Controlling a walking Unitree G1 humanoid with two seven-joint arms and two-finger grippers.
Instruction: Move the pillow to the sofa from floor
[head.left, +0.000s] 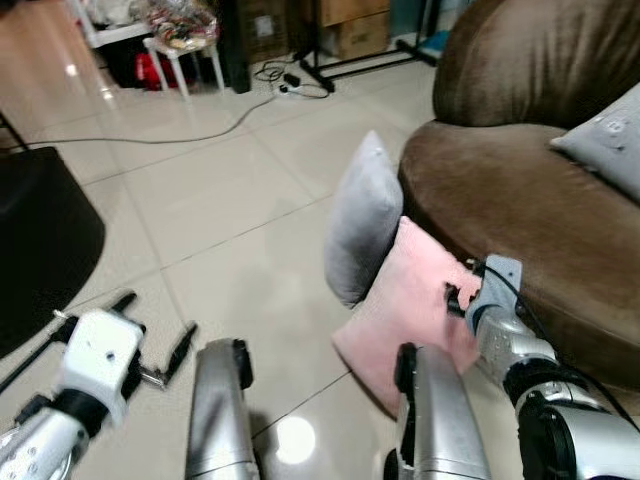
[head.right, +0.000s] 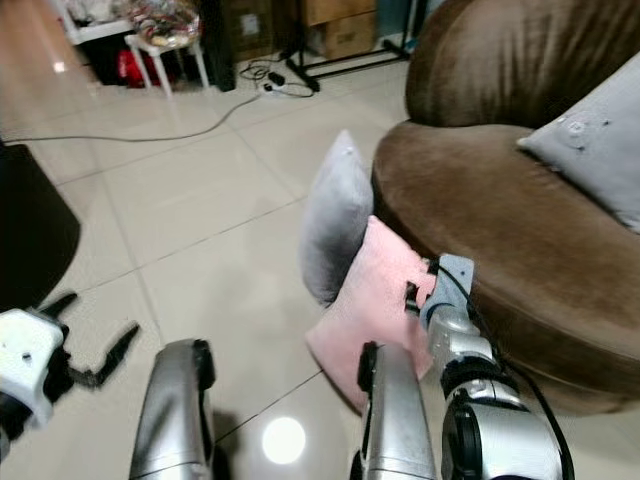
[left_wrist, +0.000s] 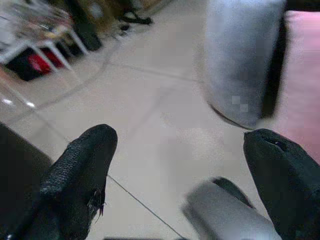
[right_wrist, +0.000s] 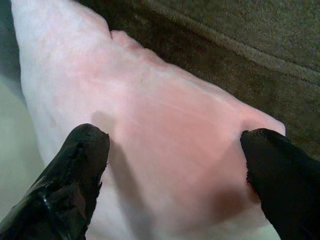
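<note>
Pink pillow between spread right hand fingers.

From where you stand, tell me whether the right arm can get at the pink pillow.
Probably yes. The right gripper already hangs over the pink pillow, jaws open to either side of its surface, nothing between. The grey pillow leans beside it against the sofa, clear of the approach.
</note>
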